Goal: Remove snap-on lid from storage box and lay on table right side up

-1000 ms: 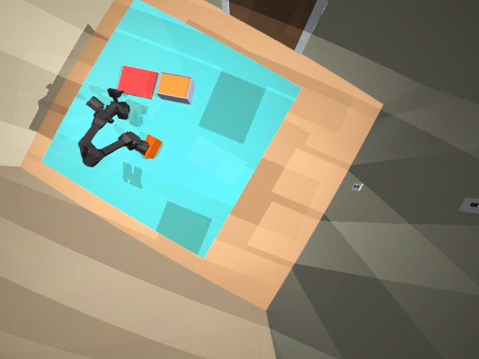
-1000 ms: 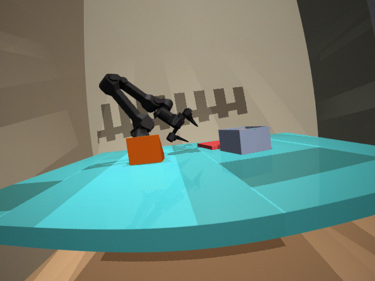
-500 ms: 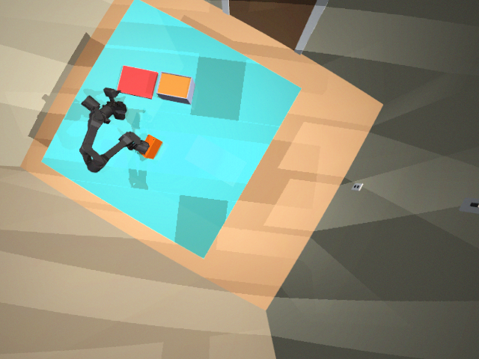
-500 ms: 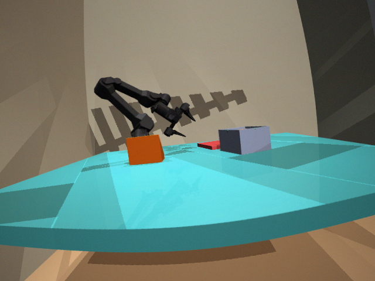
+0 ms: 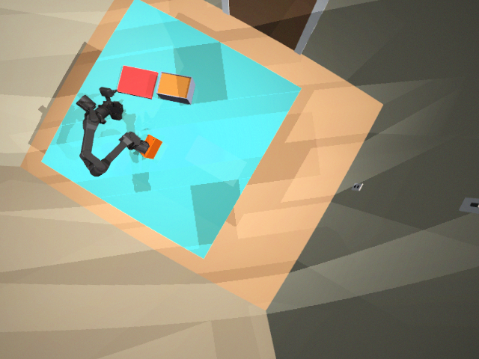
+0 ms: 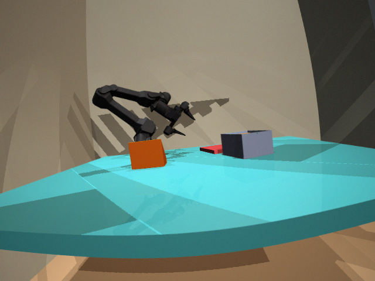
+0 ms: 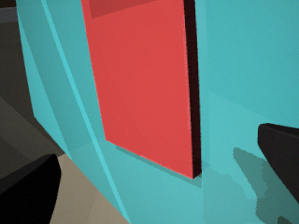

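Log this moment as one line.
red lid: off, flat on table | storage box: open, upright | pincer: open, holding nothing, raised

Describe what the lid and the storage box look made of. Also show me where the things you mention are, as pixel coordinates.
Lid (image 5: 137, 81) (image 6: 213, 148) (image 7: 145, 89): probably matte plastic, flat even red without highlights. Storage box (image 5: 177, 98) (image 6: 257, 144): perhaps dull plastic or painted board, its grey walls smooth and grainless.
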### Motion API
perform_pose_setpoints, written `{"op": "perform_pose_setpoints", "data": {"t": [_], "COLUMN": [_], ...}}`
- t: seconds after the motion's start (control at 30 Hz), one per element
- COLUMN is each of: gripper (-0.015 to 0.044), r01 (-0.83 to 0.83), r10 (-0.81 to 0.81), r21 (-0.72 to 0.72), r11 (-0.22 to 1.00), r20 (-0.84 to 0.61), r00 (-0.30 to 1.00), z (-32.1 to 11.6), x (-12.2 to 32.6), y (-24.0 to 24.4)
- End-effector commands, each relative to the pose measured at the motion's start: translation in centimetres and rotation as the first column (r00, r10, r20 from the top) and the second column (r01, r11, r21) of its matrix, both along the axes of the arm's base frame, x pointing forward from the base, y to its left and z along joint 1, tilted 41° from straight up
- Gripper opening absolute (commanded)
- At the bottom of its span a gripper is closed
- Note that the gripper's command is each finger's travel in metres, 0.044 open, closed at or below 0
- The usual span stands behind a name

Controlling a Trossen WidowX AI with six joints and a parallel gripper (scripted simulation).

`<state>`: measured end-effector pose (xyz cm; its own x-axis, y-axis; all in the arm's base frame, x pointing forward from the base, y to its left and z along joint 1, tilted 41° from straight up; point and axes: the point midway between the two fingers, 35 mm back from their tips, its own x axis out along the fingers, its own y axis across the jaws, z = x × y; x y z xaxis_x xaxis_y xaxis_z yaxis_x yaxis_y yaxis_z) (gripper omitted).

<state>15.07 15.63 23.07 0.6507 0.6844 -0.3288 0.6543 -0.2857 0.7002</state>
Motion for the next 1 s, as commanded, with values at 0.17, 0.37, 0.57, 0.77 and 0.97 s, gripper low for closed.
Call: {"op": "perform_pose_setpoints", "data": {"t": [0.17, 0.37, 0.57, 0.77, 0.97], "gripper": [0.0440, 0.0440, 0.0440, 0.0440, 0.0440], "r01": [-0.006, -0.006, -0.006, -0.006, -0.006], "r10": [0.006, 0.006, 0.006, 0.006, 0.006], "r21": [-0.001, -0.001, -0.001, -0.001, -0.001], "r11": [1.000, 1.000, 1.000, 1.000, 1.000], "r20": [0.005, 0.005, 0.005, 0.005, 0.005], "r00": [1.000, 1.000, 1.000, 1.000, 1.000], "z": [0.37, 0.37, 0.37, 0.37, 0.37], "x": [-0.12, -0.12, -0.12, -0.12, -0.12], "y": [-0.43, -0.43, -0.43, -0.43, -0.43]}}
